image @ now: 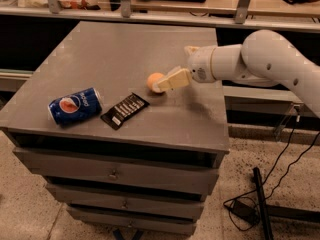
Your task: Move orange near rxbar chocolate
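see small round smooth pale-orange orange (154, 80) resting on flat matte grey tabletop (125, 44), up and to the right of the flat black rectangular rxbar chocolate (124, 110) wrapper with white lettering. near it, not touching. find beige-tipped gripper (164, 83) on glossy white rounded arm (250, 59) hard against the fruit's right side, overlapping it in view. fingers stand wide open.

reads as the placement step, close to done.

- back out to the right and up. no sweep leftward across the fruit.
- lift clear without brushing it.
- check for rest before calling it done.

handling notes:

- treat orange as a sphere on a hard, smooth, level sheet. likely rolls at any nudge, with nothing to stop it short of the wrapper or an edge.
- treat wrapper as thin, light film lying diagonal. probably slides if bumped.
- leave alone the shiny blue pepsi can (75, 105), a metal cylinder on its side just beside the wrapper's left end and also free to roll.
- mind the front edge of the grey drawer cabinet (115, 174) under the tabletop. close to the bar, so push nothing forward.
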`<state>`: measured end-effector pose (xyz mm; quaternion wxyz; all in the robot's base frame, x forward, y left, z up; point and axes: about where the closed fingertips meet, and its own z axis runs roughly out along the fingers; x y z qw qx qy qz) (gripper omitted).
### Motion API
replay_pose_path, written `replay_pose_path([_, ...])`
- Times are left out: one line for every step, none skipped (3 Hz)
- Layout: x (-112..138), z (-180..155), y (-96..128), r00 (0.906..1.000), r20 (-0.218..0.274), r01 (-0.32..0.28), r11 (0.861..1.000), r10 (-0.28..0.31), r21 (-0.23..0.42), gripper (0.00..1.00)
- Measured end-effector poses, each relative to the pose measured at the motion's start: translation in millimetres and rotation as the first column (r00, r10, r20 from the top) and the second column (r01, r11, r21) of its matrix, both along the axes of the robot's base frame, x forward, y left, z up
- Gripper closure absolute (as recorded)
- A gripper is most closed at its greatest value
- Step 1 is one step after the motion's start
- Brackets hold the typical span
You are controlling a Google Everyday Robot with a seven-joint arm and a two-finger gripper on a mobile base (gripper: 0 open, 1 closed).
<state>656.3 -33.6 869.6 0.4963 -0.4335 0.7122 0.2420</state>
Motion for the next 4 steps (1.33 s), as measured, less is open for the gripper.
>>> replay_pose_path([17.2,25.9,-45.9,0.9837,0.093,0.156,0.988,-0.154,-0.013,0.00])
replay_pose_path([27.6,55.4,-92.9,0.9463,0.170,0.281,0.960,-0.275,-0.013,0.00])
replay_pose_path([34.1,82.5,-140.7,0.8614,0.257,0.464,0.885,-0.438,-0.047,0.00])
replay_pose_path([37.1,84.3,-172.8,0.8296,0.246,0.521,0.854,-0.501,-0.016,0.00])
